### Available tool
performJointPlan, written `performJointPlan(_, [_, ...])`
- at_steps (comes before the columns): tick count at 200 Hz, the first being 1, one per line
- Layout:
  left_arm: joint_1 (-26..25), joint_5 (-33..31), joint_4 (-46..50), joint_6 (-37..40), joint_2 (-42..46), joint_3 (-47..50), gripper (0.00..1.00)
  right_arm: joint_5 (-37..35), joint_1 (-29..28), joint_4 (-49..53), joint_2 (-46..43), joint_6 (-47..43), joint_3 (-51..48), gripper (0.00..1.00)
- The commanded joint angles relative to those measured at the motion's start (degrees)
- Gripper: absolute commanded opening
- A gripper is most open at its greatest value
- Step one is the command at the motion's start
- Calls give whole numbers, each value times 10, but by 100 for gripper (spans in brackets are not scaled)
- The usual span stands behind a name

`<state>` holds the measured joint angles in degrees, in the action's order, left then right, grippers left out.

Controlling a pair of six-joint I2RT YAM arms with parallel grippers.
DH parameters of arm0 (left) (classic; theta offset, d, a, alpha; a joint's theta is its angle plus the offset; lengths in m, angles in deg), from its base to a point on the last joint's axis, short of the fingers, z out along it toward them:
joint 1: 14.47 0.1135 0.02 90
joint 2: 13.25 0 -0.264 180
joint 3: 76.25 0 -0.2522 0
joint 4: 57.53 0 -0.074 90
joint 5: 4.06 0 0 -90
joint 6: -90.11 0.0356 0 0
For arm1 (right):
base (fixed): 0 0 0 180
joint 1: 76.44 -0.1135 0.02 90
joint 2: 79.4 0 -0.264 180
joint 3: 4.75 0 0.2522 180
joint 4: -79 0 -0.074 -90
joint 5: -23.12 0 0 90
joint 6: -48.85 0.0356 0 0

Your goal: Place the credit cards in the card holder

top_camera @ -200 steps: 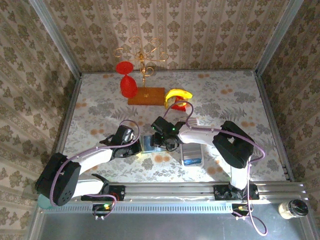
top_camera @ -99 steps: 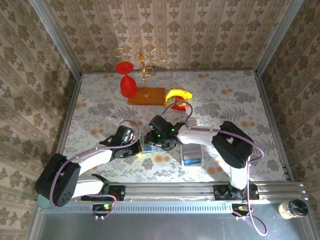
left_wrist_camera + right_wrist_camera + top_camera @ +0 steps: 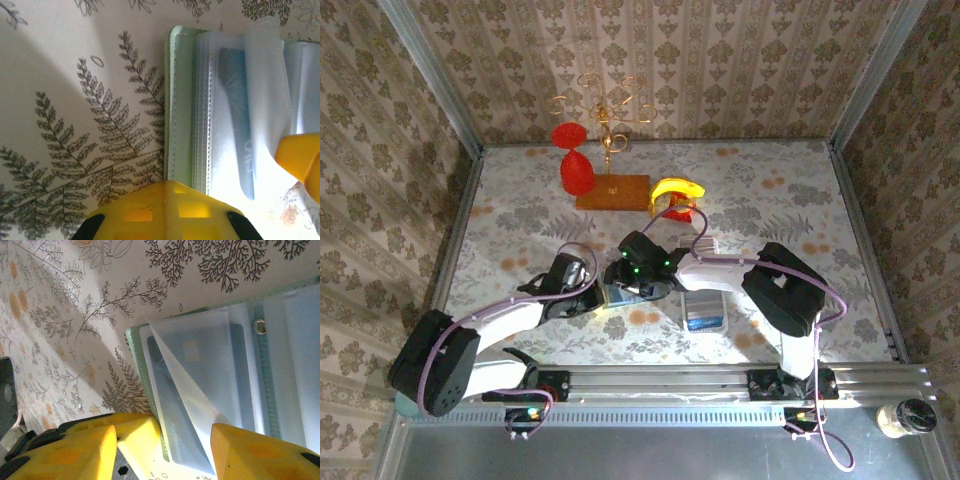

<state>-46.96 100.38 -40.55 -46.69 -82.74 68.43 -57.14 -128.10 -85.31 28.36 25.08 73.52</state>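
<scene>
Flowery cloth covers the table (image 3: 770, 200). Nearest, a white tray (image 3: 705, 300) holds a blue credit card (image 3: 703, 322). Just beyond, the green card holder (image 3: 180, 100) lies open, a second card (image 3: 200, 365) inside. Left gripper (image 3: 595, 297) is squeezed tight at its edge; right gripper (image 3: 165, 440) has jaws apart above it.

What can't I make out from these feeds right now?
Right wrist: the right end of the card holder; it is cut off by the right edge.
Left wrist: the lower right of the card holder, washed out by glare.
Top external: how many cards lie in the tray; too small.
</scene>
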Motion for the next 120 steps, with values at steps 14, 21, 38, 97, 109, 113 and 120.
performJointPlan(14, [2,6,14,-26,47,20,7,1,-2,-9,10,9,-9,53])
performJointPlan(21, [2,5,11,-32,57,26,8,1,-2,-9,11,9,-9,53])
performJointPlan(38, [2,1,12,-41,82,40,9,1,-2,-11,11,10,-10,53])
performJointPlan(97, [-4,-46,118,-102,177,44,5,17,-4,-11,20,4,17,52])
performJointPlan(109, [-6,-83,170,-103,215,32,5,18,-7,-12,18,3,25,52])
performJointPlan(113, [-6,-95,185,-101,227,28,5,17,-8,-13,16,4,26,52])
performJointPlan(120, [-6,-112,208,-97,247,24,5,17,-10,-16,14,4,29,52])
